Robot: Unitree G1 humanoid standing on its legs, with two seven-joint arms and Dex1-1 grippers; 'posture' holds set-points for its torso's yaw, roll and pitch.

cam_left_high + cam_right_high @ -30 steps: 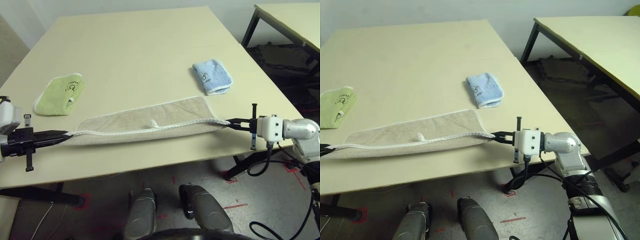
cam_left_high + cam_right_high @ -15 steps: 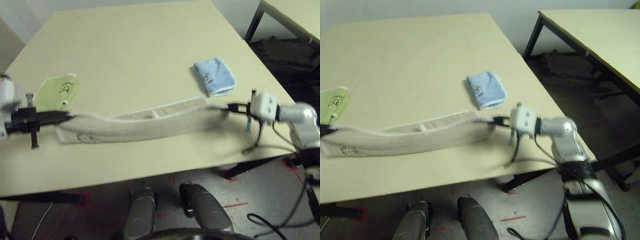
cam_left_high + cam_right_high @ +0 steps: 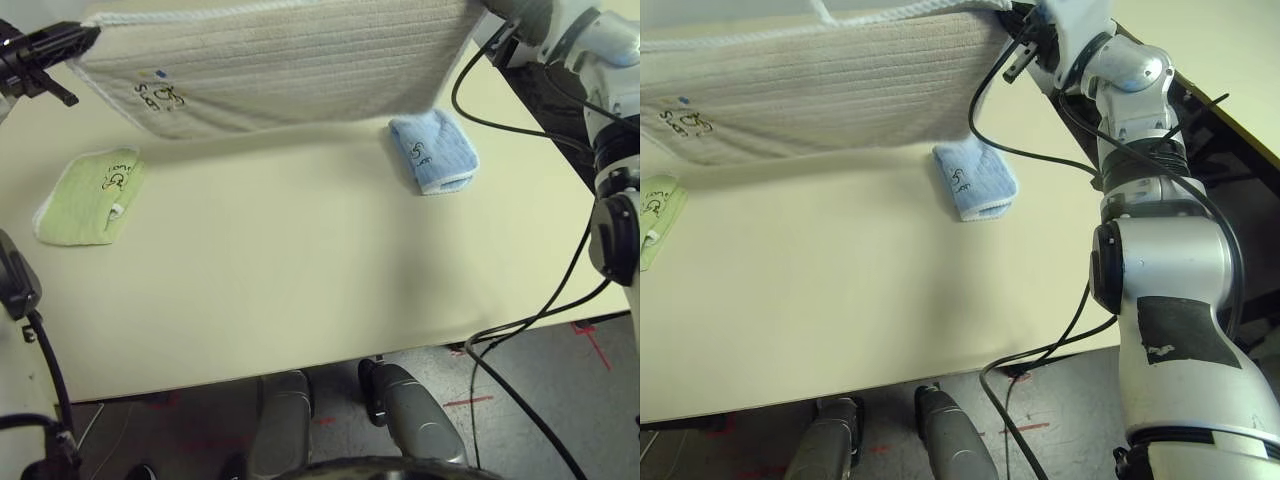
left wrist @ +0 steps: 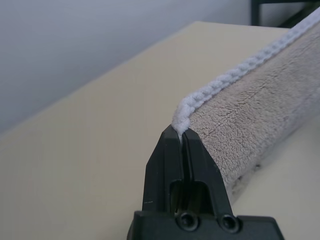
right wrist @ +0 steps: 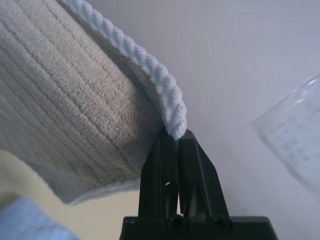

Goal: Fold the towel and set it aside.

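Note:
The beige ribbed towel (image 3: pixel 280 65) hangs stretched in the air above the far half of the table, its white stitched edge along the top and a dark logo (image 3: pixel 165 97) near its lower left. My left gripper (image 3: pixel 88 35) is shut on the towel's left top corner, whose white edging (image 4: pixel 180 120) sits pinched between the black fingers. At the other end my right gripper (image 3: pixel 1018 10) is shut on the right top corner (image 5: pixel 175 127). The towel's lower edge hangs free, clear of the tabletop.
A folded light-green towel (image 3: pixel 85 195) lies at the table's left. A folded light-blue towel (image 3: pixel 432 152) lies at the right, under the hanging cloth's right end. The tan tabletop (image 3: pixel 300 280) spreads in front. Cables (image 3: pixel 1040 150) loop off my right arm.
Both grippers have risen and carried the towel off the table, so it now hangs spread in the air. The camera has not tilted.

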